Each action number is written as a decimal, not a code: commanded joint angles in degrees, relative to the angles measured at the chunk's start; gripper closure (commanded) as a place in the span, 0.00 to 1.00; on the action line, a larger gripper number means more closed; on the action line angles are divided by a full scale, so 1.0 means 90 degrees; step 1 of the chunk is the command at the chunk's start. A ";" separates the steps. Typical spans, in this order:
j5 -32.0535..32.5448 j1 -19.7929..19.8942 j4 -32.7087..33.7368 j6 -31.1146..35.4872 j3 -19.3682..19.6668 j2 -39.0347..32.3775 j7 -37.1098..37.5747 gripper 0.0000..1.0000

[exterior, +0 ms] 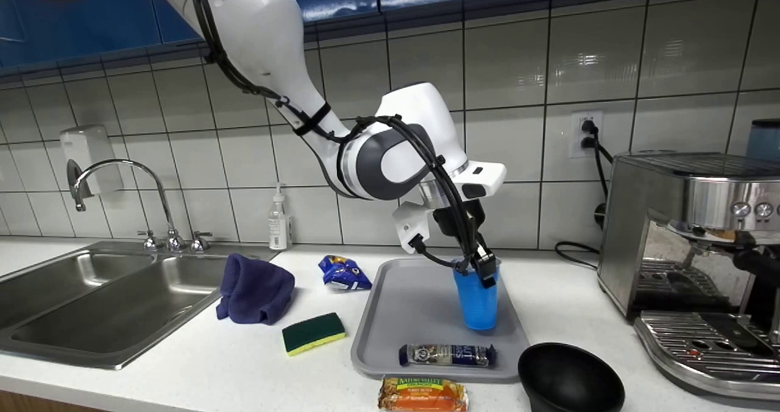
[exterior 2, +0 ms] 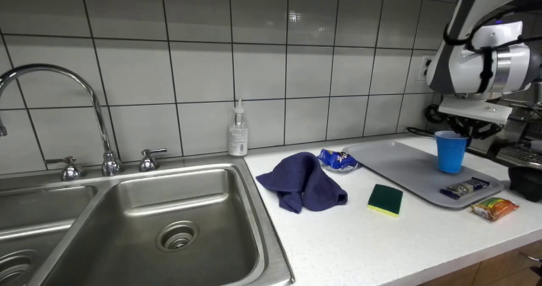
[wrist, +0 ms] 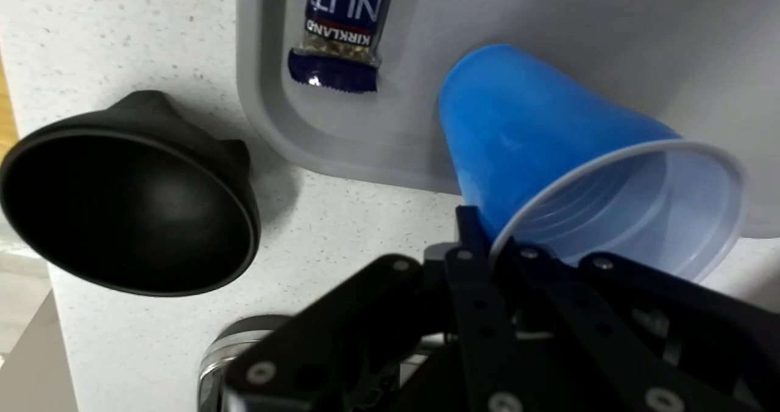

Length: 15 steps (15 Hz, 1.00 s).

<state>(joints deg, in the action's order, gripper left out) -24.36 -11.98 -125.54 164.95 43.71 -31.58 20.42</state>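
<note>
the claw (wrist: 493, 235) grips the blue cup (wrist: 536, 125) by its rim, on or just above the grey tray (exterior: 408, 302), contact unclear; this looks like the holding step, the next move seemingly calling for a firm, upright hold

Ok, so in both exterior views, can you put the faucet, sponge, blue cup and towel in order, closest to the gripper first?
1. Blue plastic cup: rim pinched in the gripper.
2. Green-and-yellow sponge: beside the tray.
3. Navy towel: past the sponge, beside the sink.
4. Chrome gooseneck faucet: farthest, at the sink's back.
</note>
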 commanded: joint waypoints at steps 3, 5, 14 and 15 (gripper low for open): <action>0.1027 0.0376 0.0163 -0.0301 -0.0235 0.0122 0.0904 0.99; 0.1160 0.0435 0.0174 -0.0325 -0.0284 0.0150 0.1021 0.99; 0.1305 0.0621 0.0193 -0.0366 -0.0480 0.0172 0.1183 0.99; 0.1303 0.0650 0.0186 -0.0367 -0.0514 0.0175 0.1177 0.99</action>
<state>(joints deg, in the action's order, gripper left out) -14.79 -8.62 -124.52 163.58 41.24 -31.56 29.17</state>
